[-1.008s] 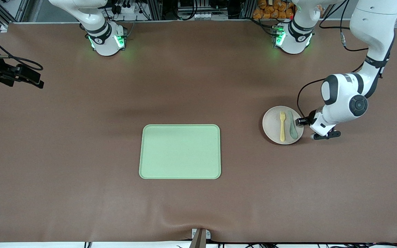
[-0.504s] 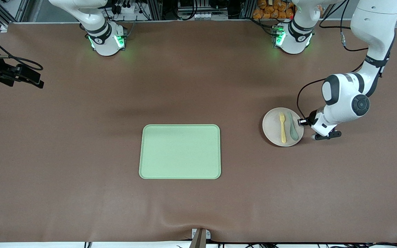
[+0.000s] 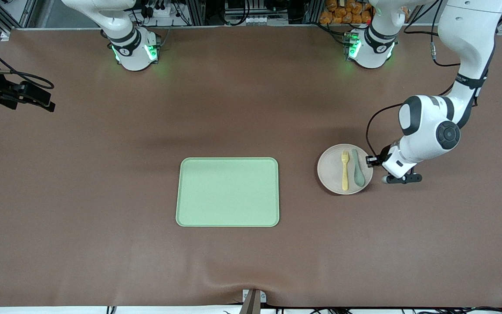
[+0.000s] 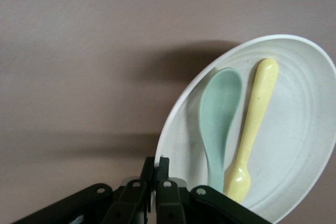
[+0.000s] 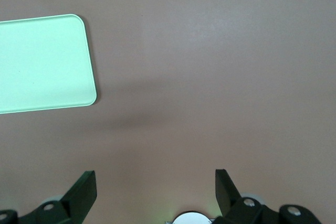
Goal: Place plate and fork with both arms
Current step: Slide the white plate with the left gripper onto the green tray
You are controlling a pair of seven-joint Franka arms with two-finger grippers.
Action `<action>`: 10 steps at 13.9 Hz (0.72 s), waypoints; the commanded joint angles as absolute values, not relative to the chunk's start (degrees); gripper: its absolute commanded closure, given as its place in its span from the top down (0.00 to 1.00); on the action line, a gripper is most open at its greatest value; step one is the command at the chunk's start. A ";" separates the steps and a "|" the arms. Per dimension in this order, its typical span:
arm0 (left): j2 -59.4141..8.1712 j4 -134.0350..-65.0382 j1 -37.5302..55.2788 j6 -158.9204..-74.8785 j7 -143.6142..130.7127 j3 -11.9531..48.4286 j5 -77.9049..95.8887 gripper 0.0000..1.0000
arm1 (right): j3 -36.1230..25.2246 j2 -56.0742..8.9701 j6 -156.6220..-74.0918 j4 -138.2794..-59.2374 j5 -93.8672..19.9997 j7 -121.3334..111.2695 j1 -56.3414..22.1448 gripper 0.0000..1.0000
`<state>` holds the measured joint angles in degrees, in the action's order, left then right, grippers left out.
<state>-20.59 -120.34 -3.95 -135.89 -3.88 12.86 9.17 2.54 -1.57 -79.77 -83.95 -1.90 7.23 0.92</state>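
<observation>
A wide brown counter [image 3: 103, 183] stretches before you, with bare surface on every side of the pale-green tray [image 3: 228, 192] lying flat at its middle. Toward the left arm's end sits the plate [image 3: 331, 172], well apart from the tray, an open strip of counter between their edges. On the plate lie the fork [image 3: 344, 170] and a grey-green spoon [image 3: 357, 168], side by side and parallel, the fork on the side nearer the tray.

Your left pincer [image 3: 371, 160] is low at the plate's rim, on the edge that faces away from the tray. In the left wrist view its fingers [image 4: 163, 174] are pressed together on that rim [image 4: 158, 145], pinching the plate, and a dark shadow shows on the counter along the plate's edge.

Your right pincer [image 5: 155, 187] waits up in the air at the right arm's end of the table, its fingers spread wide over bare counter, two rounded corners of the tray showing below it.
</observation>
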 commanded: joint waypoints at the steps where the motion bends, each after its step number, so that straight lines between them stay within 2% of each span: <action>1: -21.88 -110.86 -2.38 -126.68 -3.96 13.97 10.11 0.00 | 2.99 -1.14 -79.54 -84.29 -2.46 6.59 1.93 1.00; 5: -26.70 -101.72 3.06 -124.19 -6.32 14.15 12.20 0.00 | 2.99 -1.23 -79.45 -84.29 -2.55 6.50 1.93 1.00; 10: -39.79 -85.20 13.34 -124.80 -21.16 13.98 13.71 0.00 | 2.99 -1.23 -79.45 -84.29 -2.81 6.50 2.46 1.00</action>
<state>-32.73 -94.62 9.97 -125.69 -16.46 14.22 13.14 2.47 -1.58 -79.70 -83.96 -1.97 7.23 1.17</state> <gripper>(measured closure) 0.956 0.000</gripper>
